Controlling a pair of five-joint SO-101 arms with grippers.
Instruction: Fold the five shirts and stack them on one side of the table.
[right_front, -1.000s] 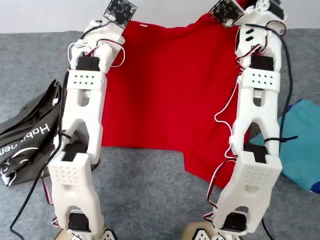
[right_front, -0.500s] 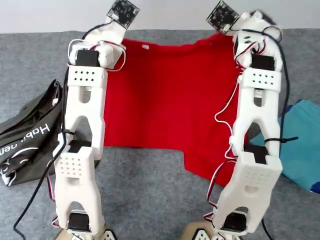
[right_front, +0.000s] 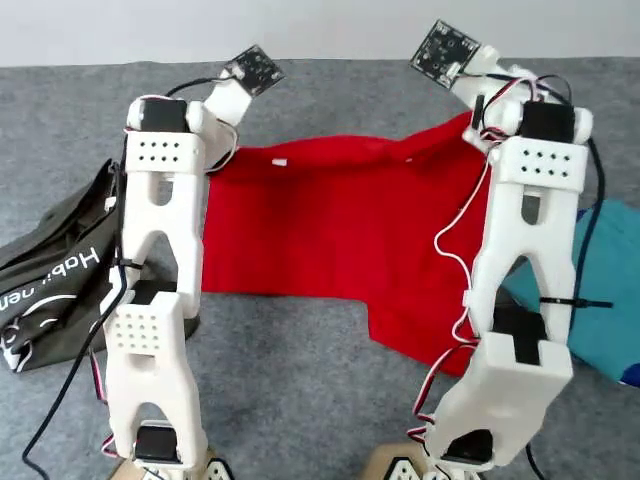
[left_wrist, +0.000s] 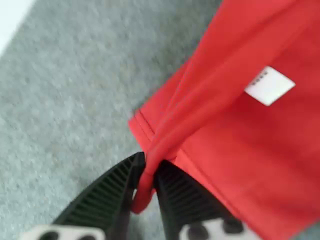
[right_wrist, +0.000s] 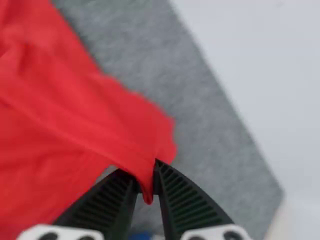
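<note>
1. Both hands are squeezed closed on the red shirt (right_front: 340, 230): your left hand (left_wrist: 145, 187) pinches its far left corner, your right hand (right_wrist: 150, 187) its far right corner.
2. The shirt lies in the middle of the worktop (right_front: 300, 400), with its far edge lifted.
3. Each hand has just a small bit of cloth. Pull too hard or unevenly and a corner could slip out, and the fold would come out crooked.

Table (right_front: 300, 400): covered in grey, felt-like fabric with a fuzzy nap.
Pale strip (right_front: 100, 30): plain off-white, running along the table's far edge.
</note>
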